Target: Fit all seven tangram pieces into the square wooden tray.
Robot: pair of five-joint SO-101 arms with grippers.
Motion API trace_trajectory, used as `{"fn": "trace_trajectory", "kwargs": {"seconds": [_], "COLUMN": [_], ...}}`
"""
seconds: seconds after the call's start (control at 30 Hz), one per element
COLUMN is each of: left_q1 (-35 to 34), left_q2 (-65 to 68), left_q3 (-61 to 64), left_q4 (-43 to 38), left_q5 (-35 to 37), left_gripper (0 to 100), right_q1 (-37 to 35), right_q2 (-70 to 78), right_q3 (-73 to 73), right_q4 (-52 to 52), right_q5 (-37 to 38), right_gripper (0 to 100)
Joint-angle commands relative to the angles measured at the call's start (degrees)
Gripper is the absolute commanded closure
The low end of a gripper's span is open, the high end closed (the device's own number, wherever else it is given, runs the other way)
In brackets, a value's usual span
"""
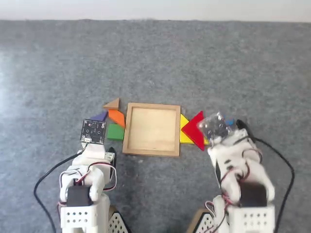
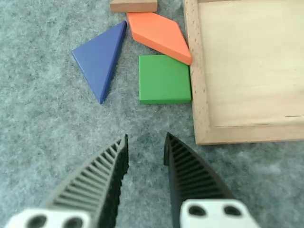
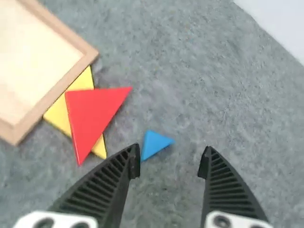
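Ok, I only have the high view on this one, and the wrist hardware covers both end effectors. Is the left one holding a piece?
Observer: No. The left end effector is open and empty, over bare mat short of the green square.
Operator: And the right?
Observer: The right end effector is open too, holding nothing.
Operator: I count six pieces. The seventh?
Observer: A small light-blue triangle lies on the mat beside the right end effector, apart from the red triangle.
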Motion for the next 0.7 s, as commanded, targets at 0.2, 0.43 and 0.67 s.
{"fn": "trace_trajectory", "kwargs": {"seconds": [0.2,0.43,0.67], "left_q1": [0.00,0.00,0.00], "left_q2": [-1.23,-1.23,-1.23], "left_q3": [-0.66,-0.66,-0.66], "left_q4": [0.26,0.26,0.26], "left_q5": [-0.18,-0.18,-0.18], "left_gripper": [88,88,88], "right_q1": [-2.95,-10.07,-12.70], "right_q2": [62.02,78.64,81.27], "right_q3": [-33.23,-36.84,-36.75], "right_q4": [-4.44,-12.79,-16.04], "right_q5": [-18.90,-23.91,-27.78], "right_gripper": [71.7,68.4,68.4]}}
